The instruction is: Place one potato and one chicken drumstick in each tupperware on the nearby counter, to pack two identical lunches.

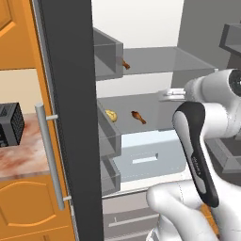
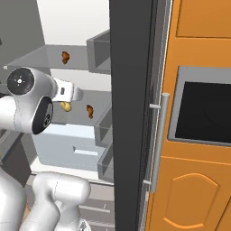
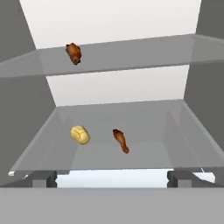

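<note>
In the hand view a yellow potato (image 3: 80,134) and a reddish-brown chicken drumstick (image 3: 121,140) lie side by side on the middle fridge shelf (image 3: 175,144). Another drumstick (image 3: 73,53) rests on the shelf above. My gripper (image 3: 113,179) is open in front of the middle shelf's edge, its fingertips (image 3: 43,178) wide apart with nothing between them. From the left base the potato (image 1: 111,115), lower drumstick (image 1: 138,117) and upper drumstick (image 1: 124,64) show past my hand (image 1: 172,94). The counter (image 1: 23,155) lies left of the fridge. The tupperware is out of view.
The open dark fridge door (image 1: 70,117) with its grey handle (image 1: 49,155) stands between the fridge and the counter. A black toaster (image 1: 10,123) sits on the counter. A pale drawer (image 1: 141,160) lies under the middle shelf. Orange cabinets and a dark oven window (image 2: 203,108) stand right.
</note>
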